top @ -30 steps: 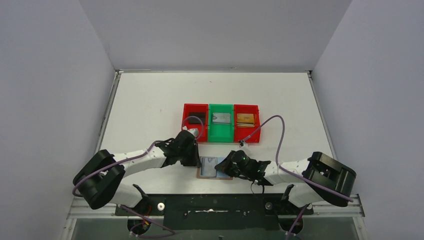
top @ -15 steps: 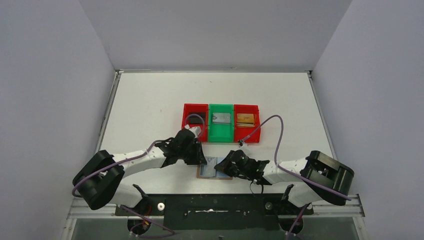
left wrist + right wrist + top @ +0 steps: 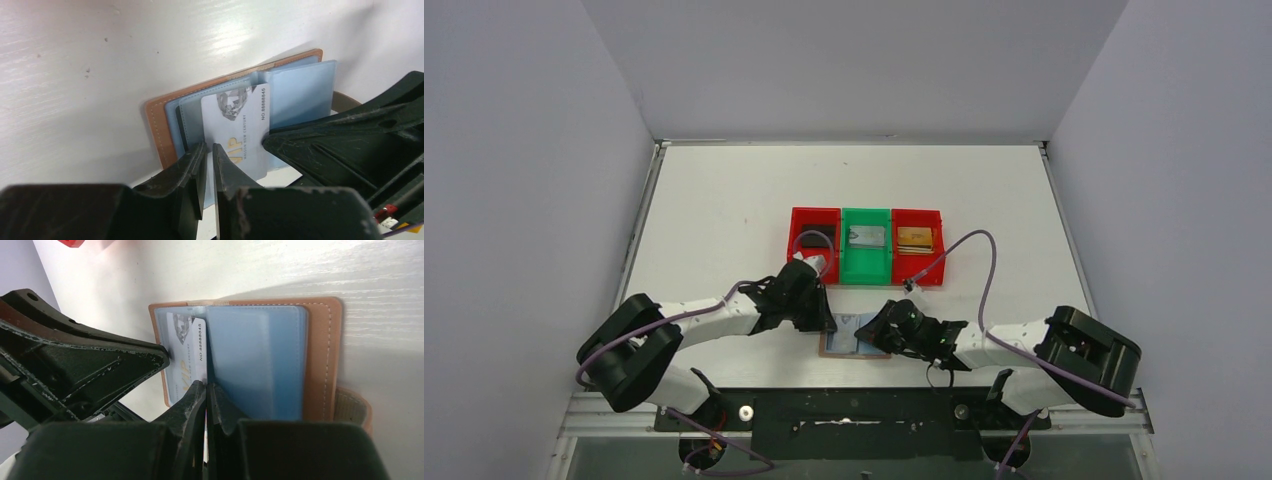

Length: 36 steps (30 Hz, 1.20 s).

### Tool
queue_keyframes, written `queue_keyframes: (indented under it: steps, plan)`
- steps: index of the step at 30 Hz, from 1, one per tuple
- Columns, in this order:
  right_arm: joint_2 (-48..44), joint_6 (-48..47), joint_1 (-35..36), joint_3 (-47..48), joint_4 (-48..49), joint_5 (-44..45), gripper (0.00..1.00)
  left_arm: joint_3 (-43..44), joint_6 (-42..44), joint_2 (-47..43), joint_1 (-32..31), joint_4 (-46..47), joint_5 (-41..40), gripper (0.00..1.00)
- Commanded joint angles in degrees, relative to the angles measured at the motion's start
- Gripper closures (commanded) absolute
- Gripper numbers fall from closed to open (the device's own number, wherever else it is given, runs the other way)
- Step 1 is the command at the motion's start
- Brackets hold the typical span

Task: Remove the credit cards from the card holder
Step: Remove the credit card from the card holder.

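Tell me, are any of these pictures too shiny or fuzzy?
Left wrist view: white glare on the table; the left pincer blurs near the lens, the credit card is sharp. Right wrist view: glare streaks upper right, shadow beside the card holder. Top view: even, soft light.

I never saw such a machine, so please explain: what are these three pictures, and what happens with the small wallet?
Two robot arms work at a white table. One picture looks down from above; two come from cameras on the wrists. Behind stand the left red bin, green bin and right red bin. The brown card holder lies open, a pale card sticking out. The left gripper is at the card's edge; pinching or not, unclear. The right gripper is shut beside it.
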Motion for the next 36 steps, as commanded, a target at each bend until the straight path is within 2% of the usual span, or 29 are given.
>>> queue_keyframes:
  steps: [1,9,16,22,27,31,36]
  plan:
    - [-3.2,0.3,-0.8,-0.6,-1.8,2.3,0.99,-2.5,1.6,0.8,0.1,-6.1,-5.6,0.89]
    - [-6.3,1.6,-1.0,-2.8,-2.8,4.0,0.98,-2.5,2.7,2.1,-0.1,-6.5,-6.2,0.92]
    - [-3.3,2.6,-1.0,-4.0,3.4,2.8,0.76,-1.3,5.0,2.0,-0.4,-6.6,-4.3,0.93]
    - [0.2,2.2,-1.0,-3.0,4.6,1.8,0.73,-0.6,5.4,1.7,-0.9,-6.9,-4.2,0.93]
    - [0.7,1.9,-1.0,-2.9,5.3,1.8,0.83,-0.5,5.5,2.1,-1.3,-7.2,-4.2,0.93]
    - [-0.4,0.7,-1.1,-3.2,7.3,1.9,0.95,-0.6,5.2,2.0,-1.5,-7.1,-4.4,0.93]
    - [-1.8,0.7,-1.1,-3.3,5.9,2.4,1.00,0.5,4.9,1.3,-1.5,-8.4,-5.8,0.90]
